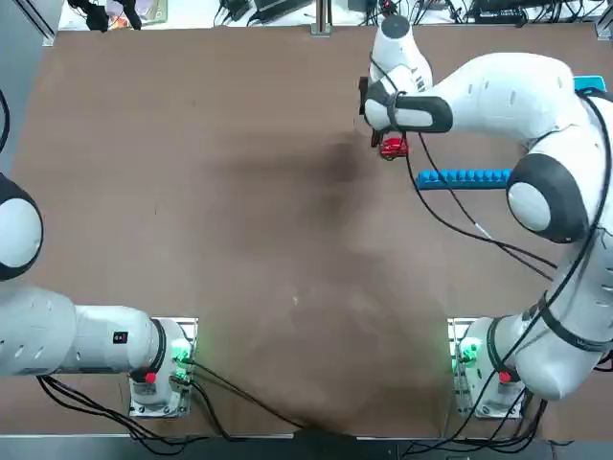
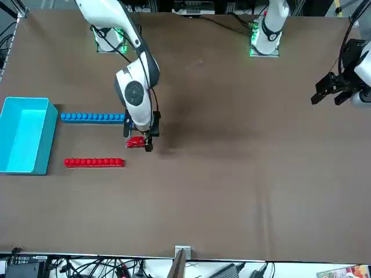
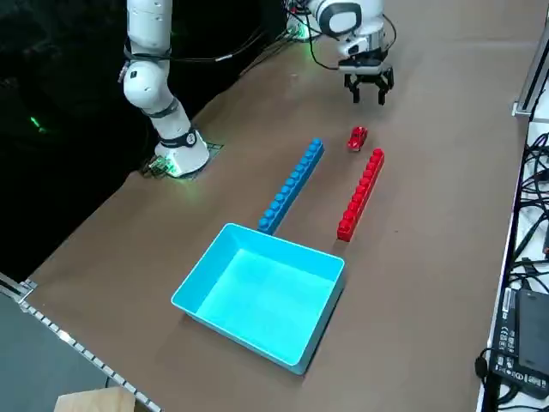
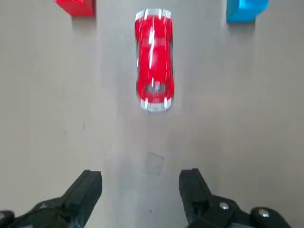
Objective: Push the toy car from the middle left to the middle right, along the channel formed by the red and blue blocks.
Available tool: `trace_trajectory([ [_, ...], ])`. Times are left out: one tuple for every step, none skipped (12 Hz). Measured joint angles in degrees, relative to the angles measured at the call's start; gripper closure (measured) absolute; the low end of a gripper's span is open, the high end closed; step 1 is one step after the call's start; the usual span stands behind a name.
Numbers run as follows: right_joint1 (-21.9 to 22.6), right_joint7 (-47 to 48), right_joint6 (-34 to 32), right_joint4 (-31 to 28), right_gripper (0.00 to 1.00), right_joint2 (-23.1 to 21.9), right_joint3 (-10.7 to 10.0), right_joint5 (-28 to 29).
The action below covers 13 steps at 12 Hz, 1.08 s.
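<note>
Car [image 4: 154, 61] sits at the channel's [image 3: 324, 197] mouth, nose towards it, roughly midway between the near ends of the red bar [image 3: 360, 197] and the blue bar [image 3: 292, 189], a touch closer to the red. Right gripper [image 4: 140, 172] is behind it, open and holding nothing, its two fingers spread well apart and clear of the car.

That spread looks like the main hazard. Driven forward as they are, the fingers could pass either side of the car instead of pushing its tail, then knock the bar ends and pinch or skew the channel. Closing them first should give one narrow pusher, but it has to meet the tail squarely: a shove off centre would probably swing the nose into a bar, most likely the red one, where there is less room.

Height matters too. Too high, and the fingertips may skim over the low, rounded body or ride up on it; too low, and they could scrape the table [image 3: 429, 257].

Speed is the last worry — the car may well roll freely, so a brisk push could send it out of the far end and into the bin [image 3: 266, 292].
</note>
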Motion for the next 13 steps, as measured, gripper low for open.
trace_trajectory([
  [-0.3,-1.3,-1.3,0.0,0.0,-1.2,-0.1,0.0],
  [-0.6,-2.8,-2.4,0.0,0.0,-2.3,-0.1,0.0],
  [-0.9,-4.3,-3.3,0.0,0.0,-3.2,-0.1,0.0],
  [-1.2,-5.9,-4.1,0.0,0.0,-4.0,-0.1,-0.1],
  [-1.9,-9.7,-5.7,0.0,0.0,-5.5,-0.1,-0.1],
  [-2.3,-11.8,-6.6,0.0,0.0,-6.3,-0.1,-0.1],
  [-2.9,-14.3,-7.6,0.0,0.0,-7.2,-0.1,-0.1],
  [-3.5,-17.1,-8.8,0.0,0.0,-8.1,-0.2,-0.1],
  [-4.3,-19.7,-9.7,0.0,0.0,-9.1,-0.2,-0.1],
  [-5.3,-22.4,-10.7,0.1,0.0,-10.0,-0.3,-0.1],
  [-6.3,-25.5,-12.1,0.2,0.0,-11.0,-0.3,-0.1],
  [-7.3,-28.9,-14.0,0.6,0.0,-11.8,-0.3,-0.2],
  [-8.4,-32.4,-16.1,1.3,0.0,-12.5,-0.3,-0.2],
])
